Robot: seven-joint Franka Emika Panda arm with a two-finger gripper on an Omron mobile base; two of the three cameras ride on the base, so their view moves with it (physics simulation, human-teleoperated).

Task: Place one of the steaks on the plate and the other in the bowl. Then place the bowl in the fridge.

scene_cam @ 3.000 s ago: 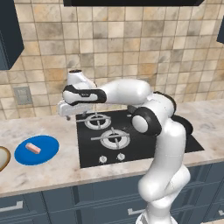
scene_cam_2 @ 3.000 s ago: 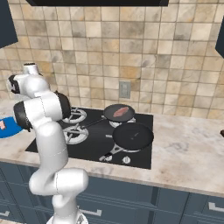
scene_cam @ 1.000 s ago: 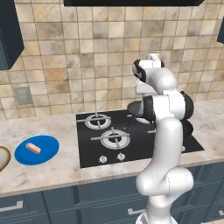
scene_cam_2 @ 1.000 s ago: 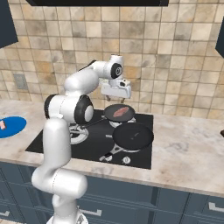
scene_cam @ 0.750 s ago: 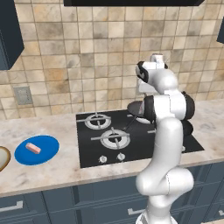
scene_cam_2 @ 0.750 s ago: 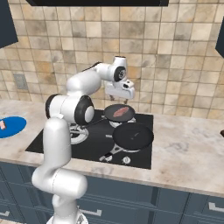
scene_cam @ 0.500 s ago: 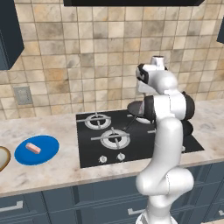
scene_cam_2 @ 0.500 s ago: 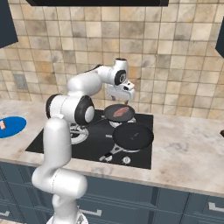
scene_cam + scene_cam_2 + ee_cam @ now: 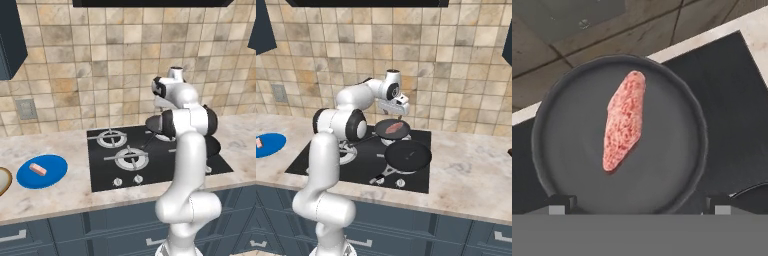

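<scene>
One steak [image 9: 624, 120] lies in a dark rear pan [image 9: 572, 150] on the cooktop, also visible as steak [image 9: 392, 128] in the right base view. My gripper [image 9: 397, 115] hovers just above that pan, open, with its tips [image 9: 559, 202] wide apart on either side of the pan's near rim and nothing between them. The other steak [image 9: 38, 169] rests on the blue plate [image 9: 55, 167] on the counter far to the left. The bowl [image 9: 3, 180] peeks in at the left edge beside the plate. The fridge is out of view.
A second dark frying pan [image 9: 408, 154] sits on the front right burner, its handle pointing forward. The black cooktop [image 9: 107, 167] has burner grates on its left half. A tiled wall rises close behind the pans. Bare marble counter [image 9: 471, 165] lies to the right.
The arm has swung from the plate side across to the rear pan, and in the last second the hand has settled lower over the steak there. The jaws stayed open.
</scene>
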